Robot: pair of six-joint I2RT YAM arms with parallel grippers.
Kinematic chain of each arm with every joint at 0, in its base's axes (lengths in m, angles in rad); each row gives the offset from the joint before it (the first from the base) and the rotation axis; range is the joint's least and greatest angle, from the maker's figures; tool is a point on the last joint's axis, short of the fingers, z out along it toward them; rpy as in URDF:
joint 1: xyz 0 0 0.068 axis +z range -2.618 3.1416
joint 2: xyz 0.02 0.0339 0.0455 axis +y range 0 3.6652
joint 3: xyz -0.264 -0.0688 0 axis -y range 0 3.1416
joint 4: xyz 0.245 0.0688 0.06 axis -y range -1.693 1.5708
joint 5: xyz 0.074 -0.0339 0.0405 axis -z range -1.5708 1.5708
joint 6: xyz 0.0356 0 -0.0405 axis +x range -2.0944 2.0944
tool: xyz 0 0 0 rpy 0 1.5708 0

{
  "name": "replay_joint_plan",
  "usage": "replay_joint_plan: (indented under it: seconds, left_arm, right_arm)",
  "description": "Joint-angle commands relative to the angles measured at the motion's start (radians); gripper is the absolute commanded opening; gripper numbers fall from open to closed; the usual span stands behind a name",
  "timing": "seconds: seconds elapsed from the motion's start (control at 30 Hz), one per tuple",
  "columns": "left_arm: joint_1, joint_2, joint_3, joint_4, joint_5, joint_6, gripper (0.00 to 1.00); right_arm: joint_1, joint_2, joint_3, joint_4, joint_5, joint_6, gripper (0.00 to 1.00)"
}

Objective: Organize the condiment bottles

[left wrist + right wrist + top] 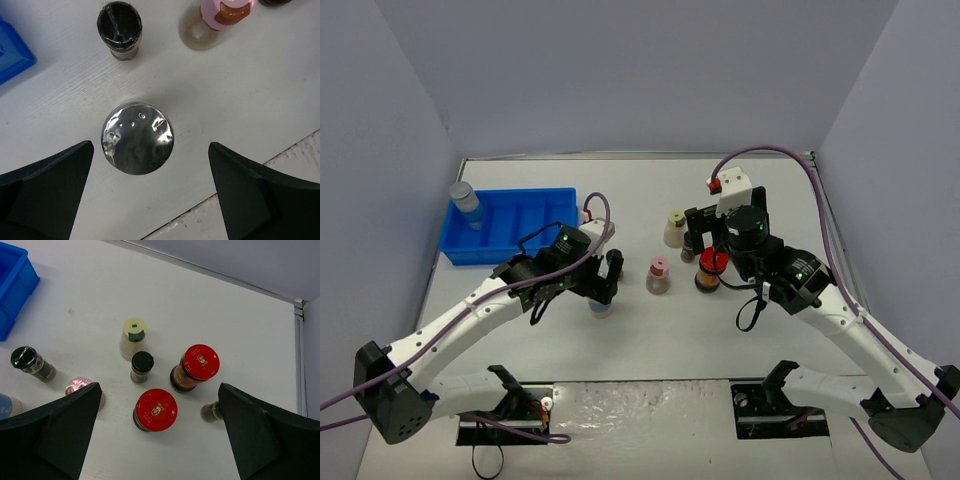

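Observation:
A silver-lidded jar point(137, 145) with a blue label stands on the table between the fingers of my open, empty left gripper point(150, 200), which hovers above it point(605, 288). A second silver-lidded jar point(466, 203) stands in the blue bin point(510, 240). My right gripper point(157, 440) is open and empty above a red-lidded jar point(156, 410). Beyond it stand another red-lidded jar point(200, 362), a black-capped jar point(142, 365) and a yellow-green-capped jar point(134, 337). A pink-capped jar point(658, 275) and a black-capped jar point(613, 262) stand between the arms.
The blue bin's corner point(12, 50) lies left of the left gripper. Another small dark jar point(212, 411) stands half hidden by the right finger. The table's front edge runs well clear of the silver-lidded jar. Grey walls close off the sides and back.

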Motion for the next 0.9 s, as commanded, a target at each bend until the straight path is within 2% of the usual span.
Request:
replay_joint_plan:
  seconds: [0.0,0.17,0.3,0.37,0.43,0.5,0.6,0.7,0.87]
  left_arm:
    - [-0.001,0.057,0.020,0.066,-0.048,-0.027,0.97]
    - [-0.002,0.109,0.026,0.044,-0.081,-0.050,0.88]
    - [-0.003,0.112,0.026,0.043,-0.110,-0.070,0.72]
    - [-0.001,0.107,0.025,0.040,-0.120,-0.073,0.52]
    - [-0.001,0.099,0.025,0.030,-0.139,-0.076,0.43]
    - [-0.001,0.076,0.032,0.008,-0.162,-0.082,0.25]
    - [0.009,0.038,0.062,-0.028,-0.217,-0.082,0.11]
    - [0.061,0.004,0.108,-0.081,-0.259,-0.087,0.07]
    - [0.266,-0.046,0.240,-0.164,-0.282,-0.043,0.07]
  right_arm:
    - [-0.008,-0.026,-0.015,0.053,0.001,0.021,1.00]
    - [-0.011,-0.039,-0.030,0.057,0.005,0.034,1.00]
    - [-0.013,-0.043,-0.036,0.063,0.002,0.032,1.00]
    - [-0.013,-0.042,-0.038,0.065,-0.005,0.034,1.00]
    - [-0.013,-0.040,-0.040,0.071,-0.006,0.033,1.00]
    - [-0.013,-0.036,-0.038,0.074,-0.018,0.037,1.00]
    - [-0.013,-0.031,-0.035,0.082,-0.040,0.041,1.00]
    - [-0.013,-0.025,-0.031,0.086,-0.057,0.043,1.00]
    - [-0.013,-0.011,-0.014,0.090,-0.095,0.051,1.00]
